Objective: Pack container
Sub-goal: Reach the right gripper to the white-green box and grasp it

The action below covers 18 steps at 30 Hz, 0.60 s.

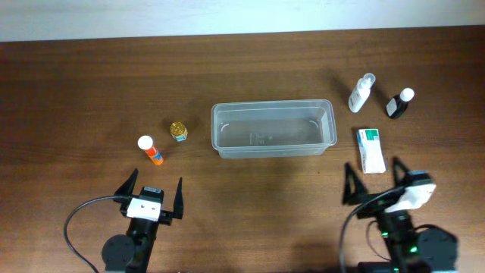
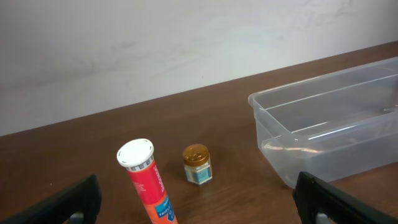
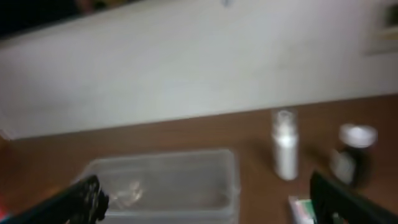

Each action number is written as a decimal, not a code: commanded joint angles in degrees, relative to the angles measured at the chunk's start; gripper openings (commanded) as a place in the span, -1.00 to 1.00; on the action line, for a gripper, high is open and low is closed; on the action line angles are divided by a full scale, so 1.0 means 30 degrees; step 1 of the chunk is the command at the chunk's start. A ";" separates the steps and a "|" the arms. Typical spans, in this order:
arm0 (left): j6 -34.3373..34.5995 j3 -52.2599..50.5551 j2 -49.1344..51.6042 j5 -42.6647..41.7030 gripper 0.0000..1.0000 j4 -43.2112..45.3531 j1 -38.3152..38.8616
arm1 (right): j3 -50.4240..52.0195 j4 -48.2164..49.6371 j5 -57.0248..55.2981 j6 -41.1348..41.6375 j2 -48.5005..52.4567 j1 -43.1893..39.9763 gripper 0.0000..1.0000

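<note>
Both my grippers wide open and holding nothing, container mid-table.
My left gripper [image 1: 158,176] sits released in front of the orange tube [image 1: 150,151] and gold-lidded jar [image 1: 179,131]. The clear container [image 1: 273,105] stands at centre. Right of it are a white bottle [image 1: 361,93], a dark bottle [image 1: 399,103] and a box [image 1: 370,149], the box just ahead of my right gripper [image 1: 371,164].

Through blur, the clear container [image 3: 231,180] sits on the brown worktop [image 3: 155,134] at 7 o'clock, a white bottle [image 3: 285,149] at 4 o'clock, a dark white-capped bottle [image 3: 352,158] at its 3 o'clock, with the tool [image 3: 205,186] spread wide.
</note>
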State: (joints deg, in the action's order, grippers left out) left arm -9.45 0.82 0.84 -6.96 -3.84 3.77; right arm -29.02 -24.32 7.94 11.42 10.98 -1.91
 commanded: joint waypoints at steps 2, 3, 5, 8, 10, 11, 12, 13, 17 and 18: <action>-0.0175 -0.0102 -0.0058 0.0204 0.99 -0.0036 -0.0066 | -0.4750 -0.2914 -0.4422 -0.1996 0.4889 0.0080 0.97; -0.0175 -0.0102 -0.0058 0.0204 0.99 -0.0036 -0.0066 | -0.6207 -0.4233 -0.4605 -0.2732 0.6492 0.0058 0.97; -0.0175 -0.0102 -0.0058 0.0204 0.99 -0.0036 -0.0058 | -0.8794 -0.6892 -0.4845 -0.3672 0.9311 -0.0233 0.97; -0.0175 -0.0102 -0.0058 0.0204 0.99 -0.0036 -0.0066 | -1.2451 -1.1176 -0.4896 -0.4947 1.3391 -0.1326 0.97; -0.0175 -0.0102 -0.0058 0.0204 0.99 -0.0036 -0.0066 | -1.4455 -1.3391 -0.4874 -0.5166 1.5934 -0.2368 0.97; -0.0175 -0.0102 -0.0058 0.0204 0.99 -0.0036 -0.0058 | -1.5256 -1.4287 -0.4707 -0.5166 1.7129 -0.2892 0.97; -0.0168 -0.0102 -0.0058 0.0204 0.99 -0.0036 -0.0066 | -1.5832 -1.4921 -0.4510 -0.5166 1.8105 -0.3308 0.97; -0.0175 -0.0102 -0.0058 0.0204 0.99 -0.0036 -0.0066 | -1.6473 -1.5642 -0.4197 -0.5151 1.9409 -0.3810 0.97; -0.0175 -0.0102 -0.0058 0.0204 0.99 -0.0036 -0.0066 | -1.7354 -1.5941 -0.2914 -0.5166 2.2950 -0.4801 0.97; -0.0168 -0.0102 -0.0058 0.0204 0.99 -0.0036 -0.0066 | -1.7354 -1.5693 -0.2929 -0.5173 2.3700 -0.4889 0.97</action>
State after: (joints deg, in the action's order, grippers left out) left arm -9.45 0.82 0.84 -6.79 -3.86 3.77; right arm -79.75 -71.55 -2.81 -3.09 77.97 -15.53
